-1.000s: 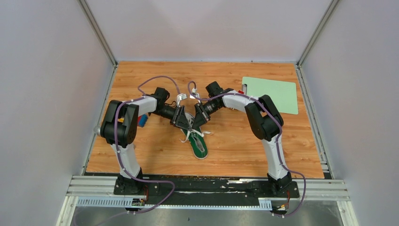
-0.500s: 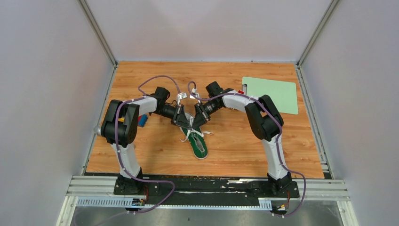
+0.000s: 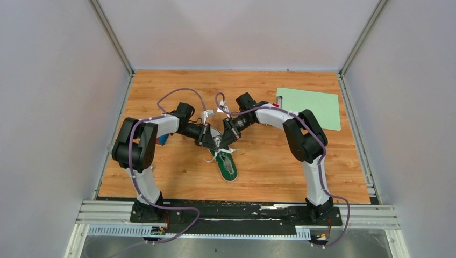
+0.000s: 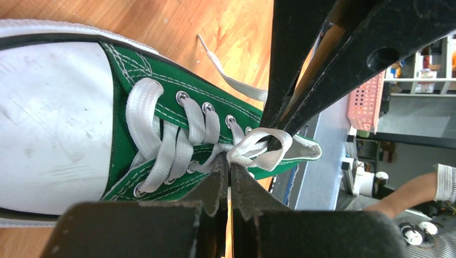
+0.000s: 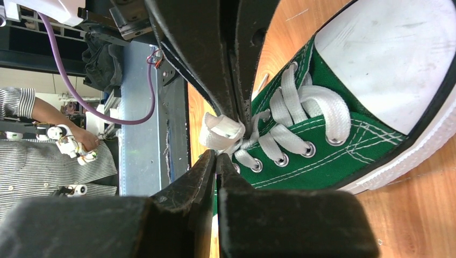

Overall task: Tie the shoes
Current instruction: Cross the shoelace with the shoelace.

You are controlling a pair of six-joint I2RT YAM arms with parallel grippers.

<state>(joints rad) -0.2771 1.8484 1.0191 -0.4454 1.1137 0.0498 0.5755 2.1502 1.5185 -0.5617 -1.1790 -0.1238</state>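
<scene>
A green sneaker (image 3: pixel 228 165) with a white toe cap (image 4: pixel 48 118) lies mid-table, heel toward the arms. Its white laces (image 4: pixel 161 134) gather into a small loop (image 4: pixel 261 150) near the top eyelets. My left gripper (image 4: pixel 230 162) is shut, its tips pinching the lace at that loop. My right gripper (image 5: pixel 216 156) is shut too, its tips nipping the white lace loop (image 5: pixel 218 131) from the other side. In the top view both grippers (image 3: pixel 211 141) (image 3: pixel 226 137) meet over the shoe's laces and partly hide the toe. Each wrist view shows the other arm's fingers (image 4: pixel 301 75) (image 5: pixel 215 64) coming in from above.
A loose lace end (image 4: pixel 228 80) trails onto the wooden table (image 3: pixel 279 166). A pale green board (image 3: pixel 311 107) lies at the back right. A small blue object (image 3: pixel 163 137) sits by the left arm. Grey walls enclose the table on three sides.
My left gripper has closed onto the lace, and the left arm's elbow has shifted slightly outward. The right gripper and the shoe have stayed put.
</scene>
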